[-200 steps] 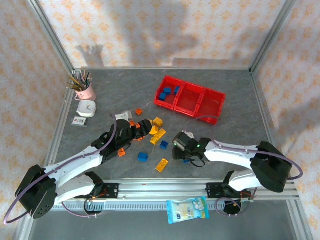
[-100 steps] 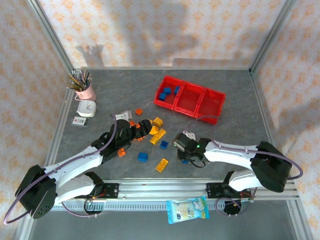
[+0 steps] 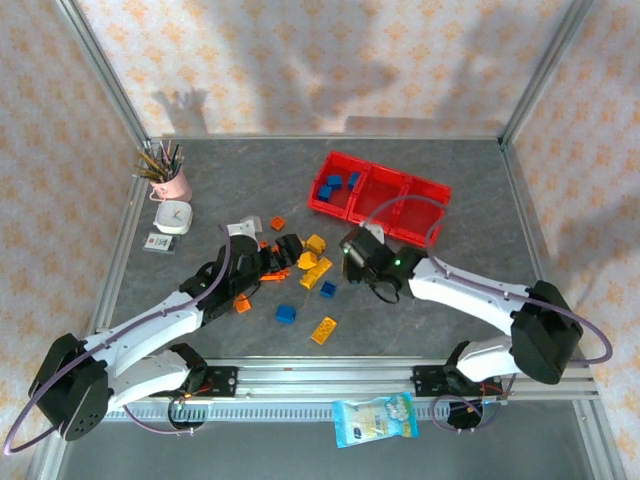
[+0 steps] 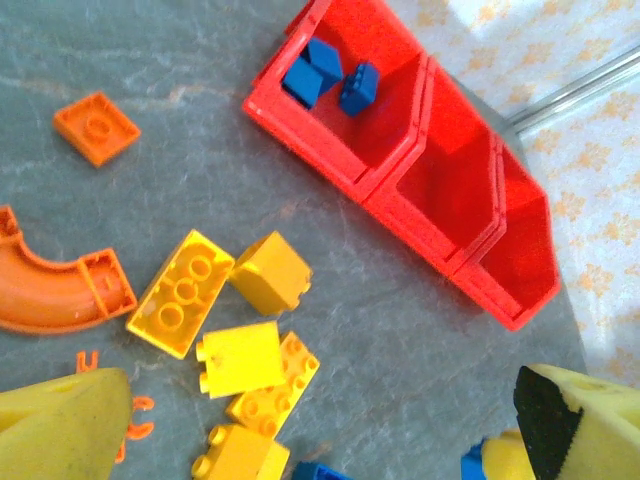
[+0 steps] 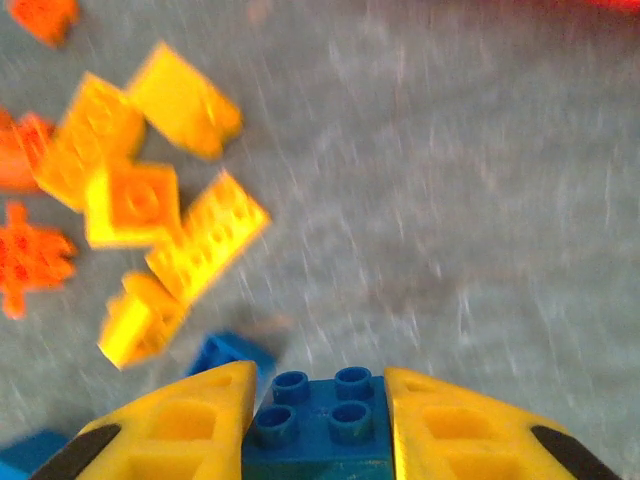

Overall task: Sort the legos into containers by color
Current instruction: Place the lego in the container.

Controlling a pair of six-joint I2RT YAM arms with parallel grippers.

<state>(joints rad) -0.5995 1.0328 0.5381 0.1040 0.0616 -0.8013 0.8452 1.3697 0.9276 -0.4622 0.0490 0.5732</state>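
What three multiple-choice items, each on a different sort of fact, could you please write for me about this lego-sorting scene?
1. In which bin of the red containers do legos already lie, going by the top view?
A. left end
B. middle
C. right end

2. What colour is the lego held in the right gripper?
A. orange
B. yellow
C. blue

3. How does the left gripper stand?
A. shut on a yellow lego
B. open, holding nothing
C. shut on an orange arch

Answers:
1 A, the blue legos sit in the left end bin.
2 C, a studded blue lego is clamped between its jaws in the right wrist view.
3 B, its jaws stand wide apart above the loose yellow legos, with nothing between them.
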